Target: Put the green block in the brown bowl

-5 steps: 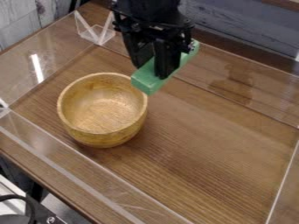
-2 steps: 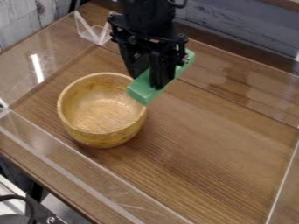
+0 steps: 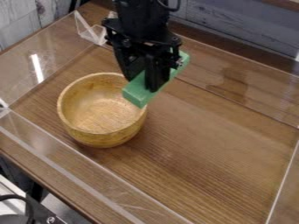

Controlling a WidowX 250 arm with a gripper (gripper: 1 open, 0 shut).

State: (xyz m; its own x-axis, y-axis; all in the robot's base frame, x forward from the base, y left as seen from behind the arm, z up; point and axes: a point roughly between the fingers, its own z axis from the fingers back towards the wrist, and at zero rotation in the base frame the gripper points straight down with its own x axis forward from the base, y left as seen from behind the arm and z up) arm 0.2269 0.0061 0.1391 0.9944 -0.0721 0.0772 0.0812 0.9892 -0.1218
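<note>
Green block (image 3: 149, 80), a matte flat bar, hangs tilted in the clenched black gripper (image 3: 149, 74), its lower end over the far right rim of the round brown bowl (image 3: 103, 109), thick-walled, grained wood, on a glossy wooden table (image 3: 211, 149); the arm rises behind

Wooden table (image 3: 198, 149), dark brown grain, filled most of frame. Low clear walls edged it along lower left and right. Brown bowl (image 3: 103, 109) sat directly on it, left of centre. Rest of tabletop showed glare streaks at upper left.
</note>
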